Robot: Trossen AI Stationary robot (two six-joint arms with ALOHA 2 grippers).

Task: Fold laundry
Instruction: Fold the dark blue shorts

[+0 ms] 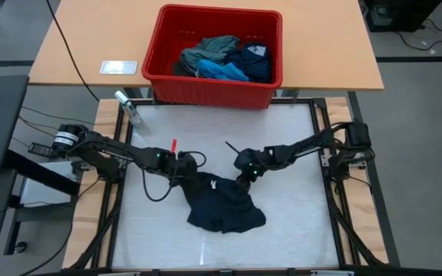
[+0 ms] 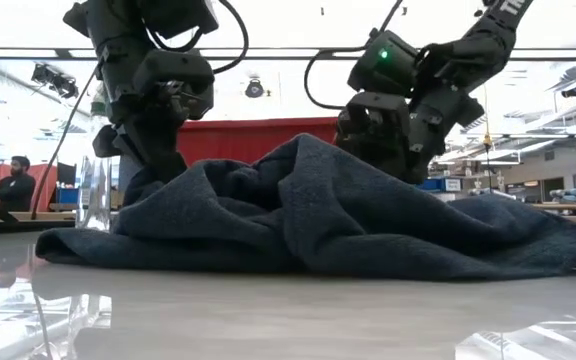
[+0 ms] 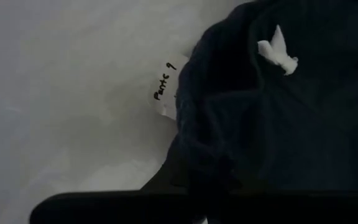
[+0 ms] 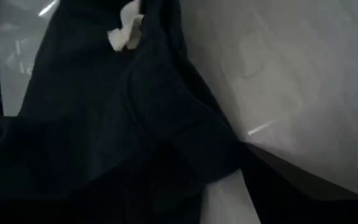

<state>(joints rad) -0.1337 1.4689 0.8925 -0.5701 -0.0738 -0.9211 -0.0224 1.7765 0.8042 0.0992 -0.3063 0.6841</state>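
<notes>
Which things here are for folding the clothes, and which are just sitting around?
For the folding:
dark cloth on the white table
clothes waiting in the red bin
left gripper and right gripper, both at the cloth's top edge

Just lying about:
clear bottle
white card

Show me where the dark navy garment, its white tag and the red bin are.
dark navy garment [image 1: 225,207], high view, middle of the crumpled cloth.
white tag [image 1: 214,184], high view, on the garment's upper edge.
red bin [image 1: 206,90], high view, its front wall.
</notes>
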